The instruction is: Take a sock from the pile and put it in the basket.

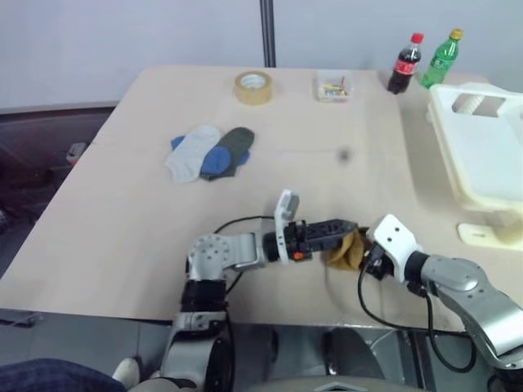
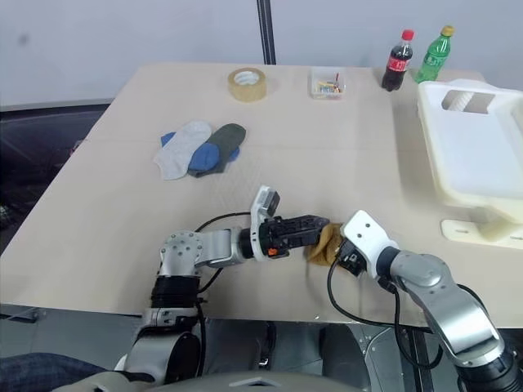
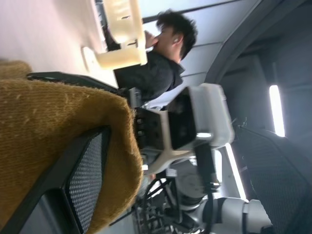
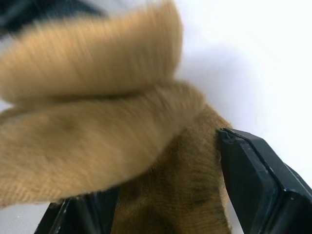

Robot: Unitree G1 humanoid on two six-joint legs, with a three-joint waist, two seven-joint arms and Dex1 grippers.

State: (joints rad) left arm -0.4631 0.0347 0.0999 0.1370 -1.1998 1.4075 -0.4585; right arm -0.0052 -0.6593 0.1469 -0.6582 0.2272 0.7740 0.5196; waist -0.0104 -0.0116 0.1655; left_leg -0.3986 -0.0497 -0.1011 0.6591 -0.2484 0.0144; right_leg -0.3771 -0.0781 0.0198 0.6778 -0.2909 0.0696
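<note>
A mustard sock (image 2: pixel 325 243) lies between the right end effector's part-open fingers, while the level left end effector (image 2: pixel 315 230) reaches in wide.

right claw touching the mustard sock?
Touching. In the right wrist view the mustard sock sits bunched between the right claw, pressed against its black finger.

Hidden, cropped and blurred parts

Basket (image 1: pixel 482 139) cut off by the right edge of the head views; contents of small clear box (image 1: pixel 333 86) too small to tell; mustard sock (image 4: pixel 97 131) blurred in the right wrist view, covering most of the right hand (image 4: pixel 161 214); cropped in the left wrist view.
</note>
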